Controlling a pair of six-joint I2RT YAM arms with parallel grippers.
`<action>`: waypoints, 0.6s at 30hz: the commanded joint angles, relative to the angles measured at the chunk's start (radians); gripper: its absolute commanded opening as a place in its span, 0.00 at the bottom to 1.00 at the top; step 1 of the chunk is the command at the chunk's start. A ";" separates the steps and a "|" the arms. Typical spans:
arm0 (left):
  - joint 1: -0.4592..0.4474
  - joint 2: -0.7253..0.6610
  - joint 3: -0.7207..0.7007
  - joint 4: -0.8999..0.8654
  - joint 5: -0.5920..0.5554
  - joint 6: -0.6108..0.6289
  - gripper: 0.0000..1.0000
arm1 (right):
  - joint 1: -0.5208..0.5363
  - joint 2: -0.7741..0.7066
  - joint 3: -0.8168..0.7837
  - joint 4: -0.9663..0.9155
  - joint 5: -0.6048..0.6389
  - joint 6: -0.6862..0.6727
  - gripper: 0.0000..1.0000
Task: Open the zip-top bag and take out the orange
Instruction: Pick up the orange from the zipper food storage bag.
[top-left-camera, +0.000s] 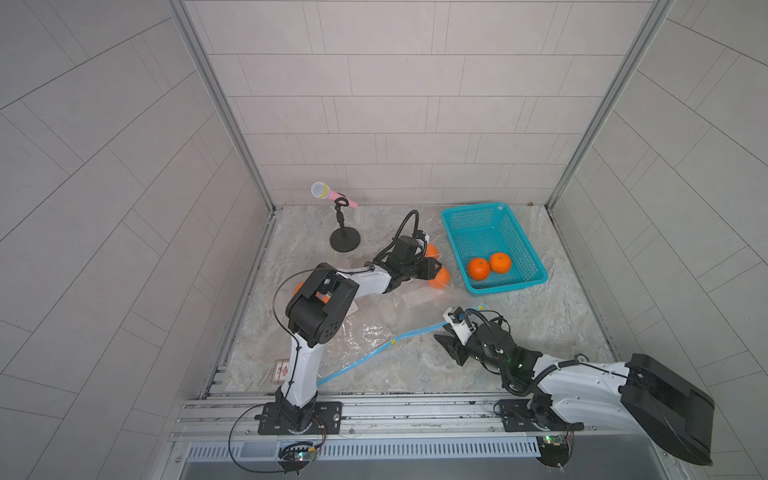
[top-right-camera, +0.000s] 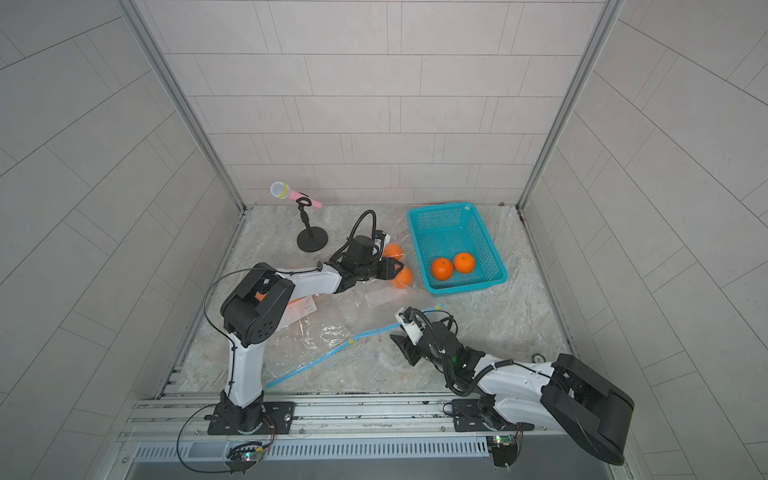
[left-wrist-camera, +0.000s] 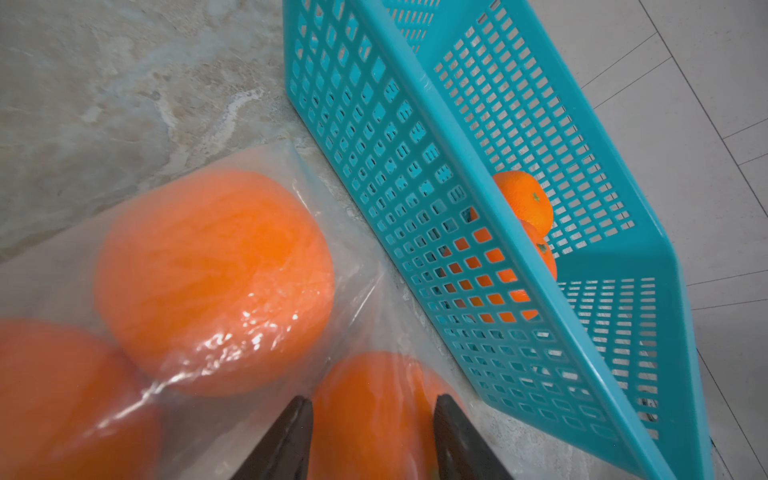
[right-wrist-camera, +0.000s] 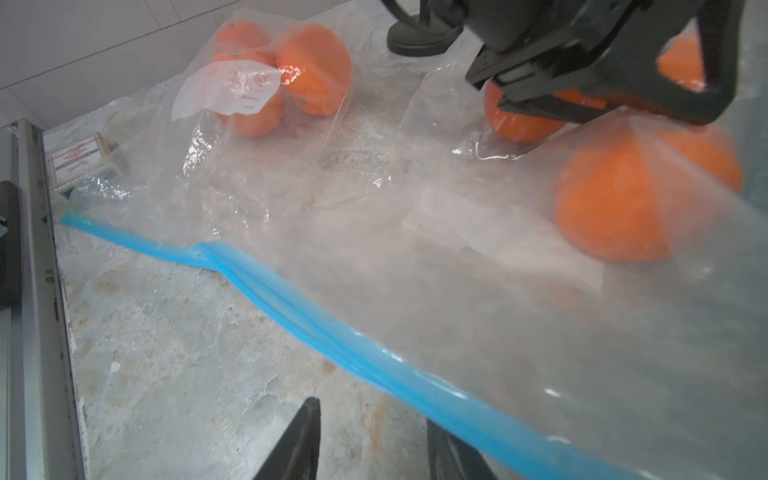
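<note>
The clear zip-top bag (top-left-camera: 374, 332) lies flat on the marble table, and its blue zip strip (top-left-camera: 415, 332) runs from the front edge towards the basket. Its far end holds three oranges. My left gripper (top-left-camera: 435, 269) reaches there, its two fingers pressed on either side of one orange (left-wrist-camera: 374, 440) through the film. Two more oranges (left-wrist-camera: 212, 282) lie beside it under the plastic. My right gripper (right-wrist-camera: 372, 411) stands open low over the table at the zip strip (right-wrist-camera: 332, 345), which passes over one finger. Nothing sits between its fingers.
A teal basket (top-left-camera: 511, 286) at the back right holds two oranges (top-left-camera: 478, 268). A pink microphone on a black stand (top-left-camera: 345, 241) stands at the back left. A second clear bag of oranges with a white label (right-wrist-camera: 232, 87) lies under my left arm.
</note>
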 joint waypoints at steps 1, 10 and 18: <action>-0.004 -0.011 -0.065 -0.094 -0.016 0.007 0.51 | -0.031 -0.026 0.023 0.005 -0.032 0.006 0.43; -0.004 -0.029 -0.080 -0.093 -0.029 0.012 0.50 | -0.035 -0.139 0.011 -0.065 -0.059 0.025 0.41; -0.006 -0.035 -0.094 -0.081 -0.025 0.003 0.50 | -0.042 -0.158 0.065 -0.174 -0.039 0.027 0.41</action>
